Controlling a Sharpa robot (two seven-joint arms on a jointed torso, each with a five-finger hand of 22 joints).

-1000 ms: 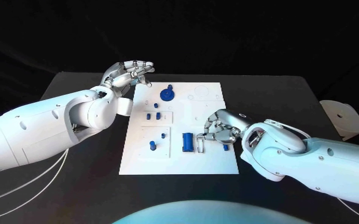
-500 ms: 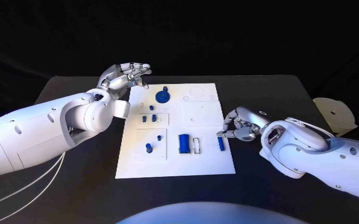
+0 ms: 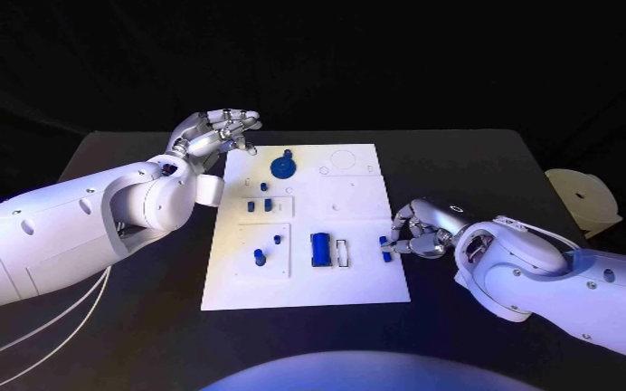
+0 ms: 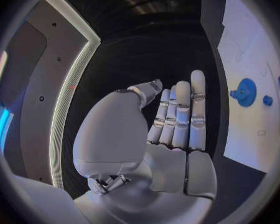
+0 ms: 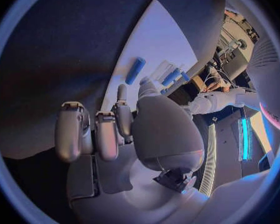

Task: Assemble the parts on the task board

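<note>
From the head view we see the task board (image 3: 313,269) on the black table (image 3: 130,319), with blue parts (image 3: 319,248) lying on it and a round blue gear (image 3: 283,166) near its far end. Our right hand (image 3: 415,228) sits at the board's right edge, fingers curled beside a small blue peg (image 3: 386,249); we cannot tell whether they pinch it. Our left hand (image 3: 215,131) hovers off the far left corner, fingers nearly straight, holding nothing. The left wrist view shows its fingers (image 4: 180,114) pressed together. The right wrist view shows the fingers (image 5: 105,134) curled over the table.
</note>
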